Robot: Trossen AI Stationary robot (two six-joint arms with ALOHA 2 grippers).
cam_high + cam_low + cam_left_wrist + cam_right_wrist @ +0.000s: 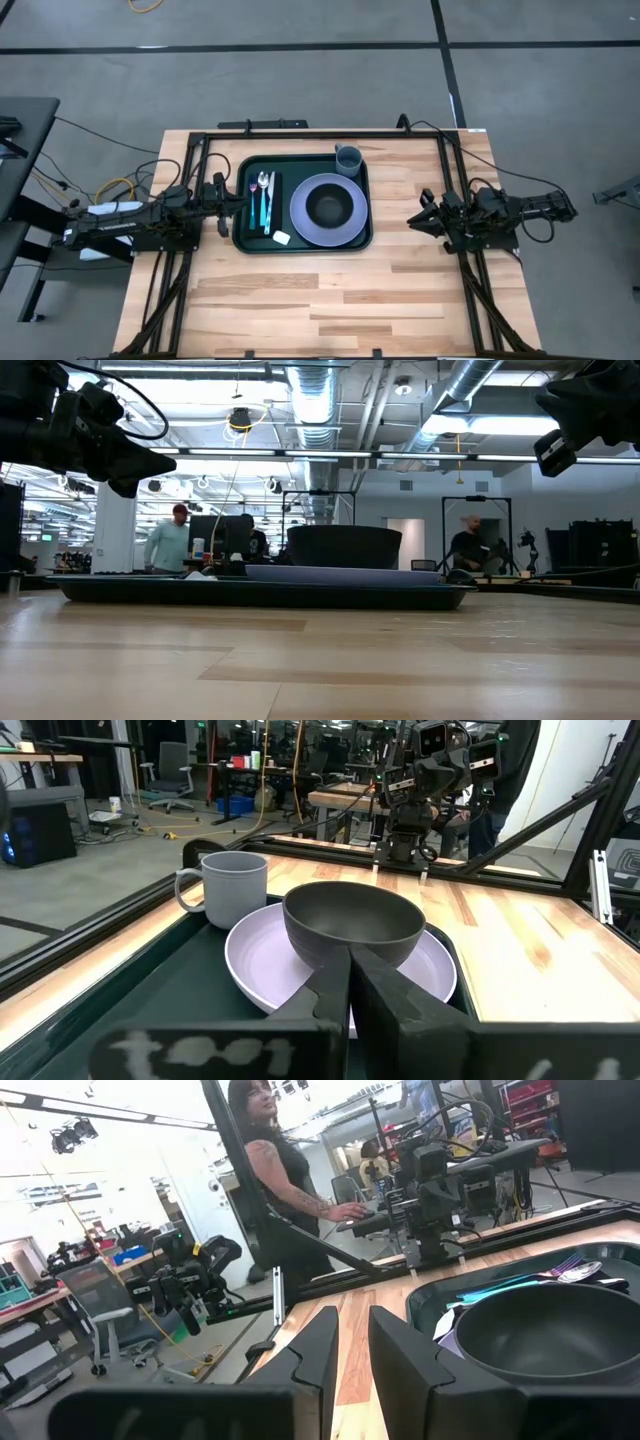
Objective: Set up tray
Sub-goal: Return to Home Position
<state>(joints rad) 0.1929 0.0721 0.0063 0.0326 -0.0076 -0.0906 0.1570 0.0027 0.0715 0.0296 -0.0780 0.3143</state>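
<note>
The dark green tray (243, 170) lies flat in the middle of the table. On it sit a lavender plate (300, 222) with a dark bowl (327, 205) on top, a grey mug (348, 160) at the far corner, teal-handled cutlery (265, 198) on a black napkin, and a small white piece (283, 237). My left gripper (228, 200) hovers shut at the tray's left rim, raised above it. In its wrist view the left gripper (350, 990) faces the bowl (352, 925) and mug (232, 888). My right gripper (415, 218) waits right of the tray; the wrist view shows this gripper (353, 1350) open by a narrow gap.
Black frame rails (455, 190) run along the table's left, right and far sides. Bare wood (330, 300) lies between the tray and the near edge. People stand and sit in the room beyond the table (170, 545) (270, 1170).
</note>
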